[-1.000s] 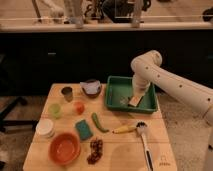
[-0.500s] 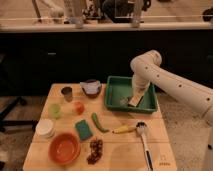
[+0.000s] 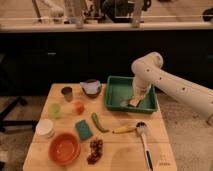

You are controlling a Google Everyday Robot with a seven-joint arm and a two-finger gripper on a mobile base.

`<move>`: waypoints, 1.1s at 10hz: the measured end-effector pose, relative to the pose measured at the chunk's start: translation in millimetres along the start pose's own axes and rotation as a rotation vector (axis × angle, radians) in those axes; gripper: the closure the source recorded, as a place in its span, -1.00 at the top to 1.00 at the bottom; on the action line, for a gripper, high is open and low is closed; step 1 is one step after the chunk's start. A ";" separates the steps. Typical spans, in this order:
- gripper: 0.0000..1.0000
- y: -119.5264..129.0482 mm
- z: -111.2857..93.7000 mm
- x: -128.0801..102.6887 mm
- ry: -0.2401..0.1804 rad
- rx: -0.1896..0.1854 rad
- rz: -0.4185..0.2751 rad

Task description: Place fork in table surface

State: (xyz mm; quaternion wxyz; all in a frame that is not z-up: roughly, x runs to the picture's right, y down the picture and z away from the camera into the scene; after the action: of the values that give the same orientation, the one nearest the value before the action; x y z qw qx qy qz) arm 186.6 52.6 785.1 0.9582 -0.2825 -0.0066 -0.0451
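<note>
The white arm reaches down from the right over the green tray [image 3: 114,95]. My gripper [image 3: 134,99] is up above the tray, right over a tan block [image 3: 135,103]. A small silver-grey piece that looks like the fork [image 3: 123,103] shows just left of the gripper. I cannot tell whether the gripper touches it. The pale wood table surface [image 3: 120,150] lies below and in front of the tray.
On the table stand a dark cup [image 3: 66,92], a grey bowl [image 3: 91,88], a green cup [image 3: 54,110], a red fruit [image 3: 78,107], a white bowl [image 3: 45,128] and an orange bowl [image 3: 64,148]. A green sponge [image 3: 83,129], green pepper [image 3: 98,122], banana [image 3: 125,129], white brush [image 3: 145,145] and grapes [image 3: 95,150] lie nearby.
</note>
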 end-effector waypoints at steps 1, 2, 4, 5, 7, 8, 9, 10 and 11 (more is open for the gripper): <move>-1.00 4.7 -1.0 1.0 0.003 -0.002 -0.002; -1.00 8.0 -1.5 1.5 0.005 -0.003 -0.002; -1.00 18.9 -2.3 7.4 0.009 -0.008 0.005; -1.00 23.5 -1.4 9.1 0.009 -0.012 0.008; -1.00 32.3 -0.2 12.5 0.009 -0.019 0.014; -1.00 38.1 1.1 13.3 0.007 -0.026 0.018; -1.00 43.7 3.1 14.6 0.008 -0.032 0.020; -1.00 50.3 5.9 16.1 0.010 -0.041 0.024; -1.00 55.7 9.7 16.4 0.008 -0.050 0.027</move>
State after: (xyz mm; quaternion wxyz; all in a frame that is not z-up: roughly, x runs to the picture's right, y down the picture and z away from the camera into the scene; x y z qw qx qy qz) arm 208.1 103.1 763.7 0.9513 -0.3065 0.0023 -0.0333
